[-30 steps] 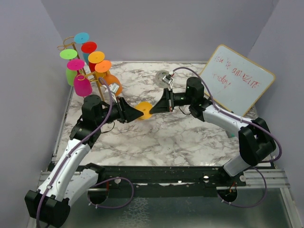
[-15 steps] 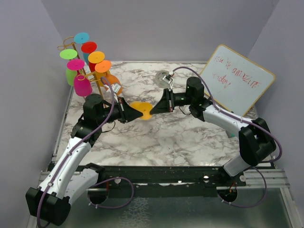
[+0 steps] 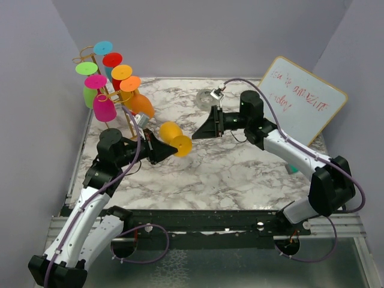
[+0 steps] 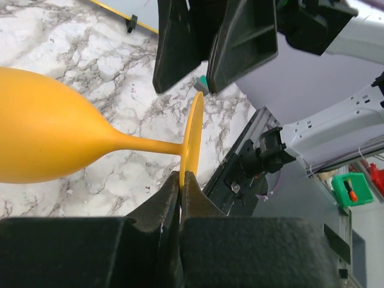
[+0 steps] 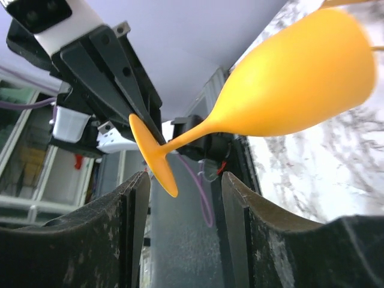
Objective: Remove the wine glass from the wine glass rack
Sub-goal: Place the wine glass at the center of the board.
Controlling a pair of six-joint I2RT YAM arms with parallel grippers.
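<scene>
Above the table [image 3: 240, 168], clear of the rack [image 3: 108, 95], the left gripper [image 4: 182, 177] clamps the wine glass [image 3: 171, 132] by its foot rim. The stem lies crosswise, with the foot facing the open right gripper [image 5: 185, 180].

Our left arm [image 3: 90, 201] and right arm [image 3: 291, 153] wear white shells over black joints. Behind the left tool [image 3: 170, 147] and the right tool [image 3: 195, 135], both black wedges, thin purple cables [image 3: 240, 80] trail back. Close up, the fingers [image 5: 108, 240] look matte and scuffed.
</scene>
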